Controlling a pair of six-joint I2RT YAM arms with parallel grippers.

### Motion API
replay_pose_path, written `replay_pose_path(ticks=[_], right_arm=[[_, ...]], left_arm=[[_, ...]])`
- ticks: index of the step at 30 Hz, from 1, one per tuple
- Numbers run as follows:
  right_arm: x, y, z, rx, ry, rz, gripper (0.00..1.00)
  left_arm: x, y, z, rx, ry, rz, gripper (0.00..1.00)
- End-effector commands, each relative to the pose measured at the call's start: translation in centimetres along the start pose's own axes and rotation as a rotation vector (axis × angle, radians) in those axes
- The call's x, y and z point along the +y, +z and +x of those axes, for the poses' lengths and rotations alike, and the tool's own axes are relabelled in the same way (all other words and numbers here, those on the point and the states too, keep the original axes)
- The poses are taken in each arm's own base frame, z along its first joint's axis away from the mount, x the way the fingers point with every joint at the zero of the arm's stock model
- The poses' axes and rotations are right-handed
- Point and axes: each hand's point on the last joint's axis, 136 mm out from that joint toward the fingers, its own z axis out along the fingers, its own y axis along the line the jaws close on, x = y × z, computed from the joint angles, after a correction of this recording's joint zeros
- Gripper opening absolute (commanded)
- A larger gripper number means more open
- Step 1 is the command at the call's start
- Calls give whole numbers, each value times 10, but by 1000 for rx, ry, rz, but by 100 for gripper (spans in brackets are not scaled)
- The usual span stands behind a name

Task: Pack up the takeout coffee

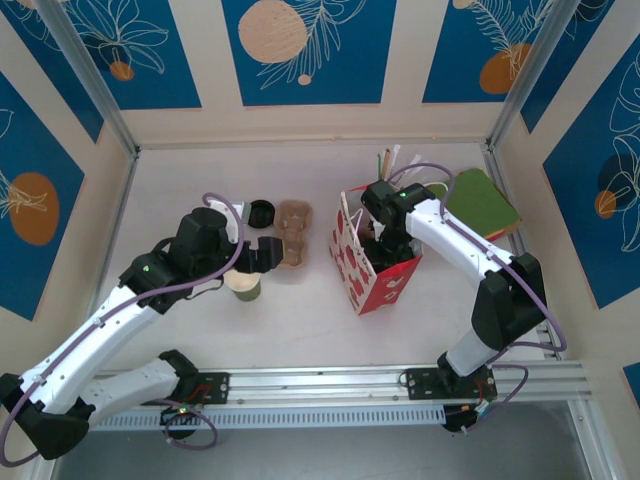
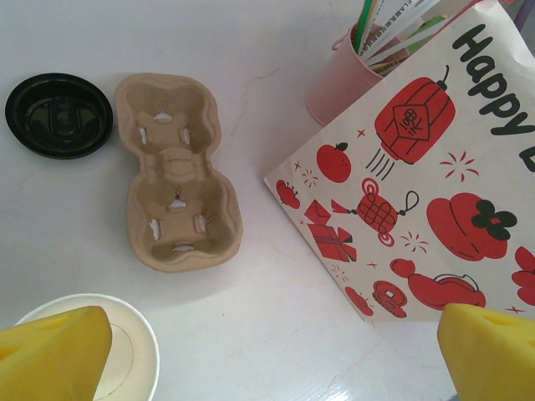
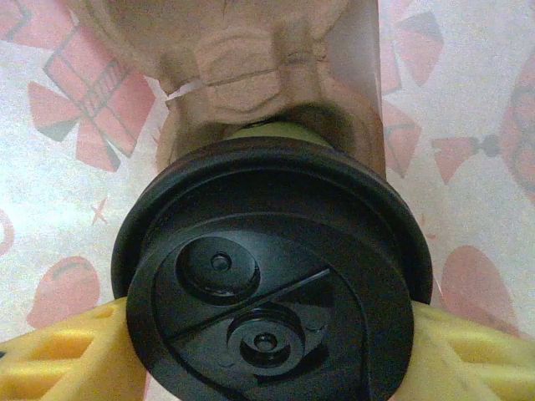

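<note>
Takeout coffee (image 3: 272, 284) sits gripped between the right fingers (image 3: 58, 359), inside the bag (image 3: 476, 125).

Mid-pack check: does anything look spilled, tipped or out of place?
No spill or damage visible. One oddity: the open cup by the left claw has no lid, while a loose black lid lies apart beside the cardboard carrier. The right claw grips the takeout coffee inside the upright bag.
</note>
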Motion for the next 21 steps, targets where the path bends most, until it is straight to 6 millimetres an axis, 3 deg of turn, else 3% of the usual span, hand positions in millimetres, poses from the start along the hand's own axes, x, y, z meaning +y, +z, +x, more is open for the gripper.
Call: replay_pose_path(ticks=[1,21], right_arm=[[-2,21,-1,39,0,4,65],[-2,31,2,52,8,-7,65]], left_arm=[[4,-2,1,1,-4,-5,100],[2,0,-1,3,-7,0,100]])
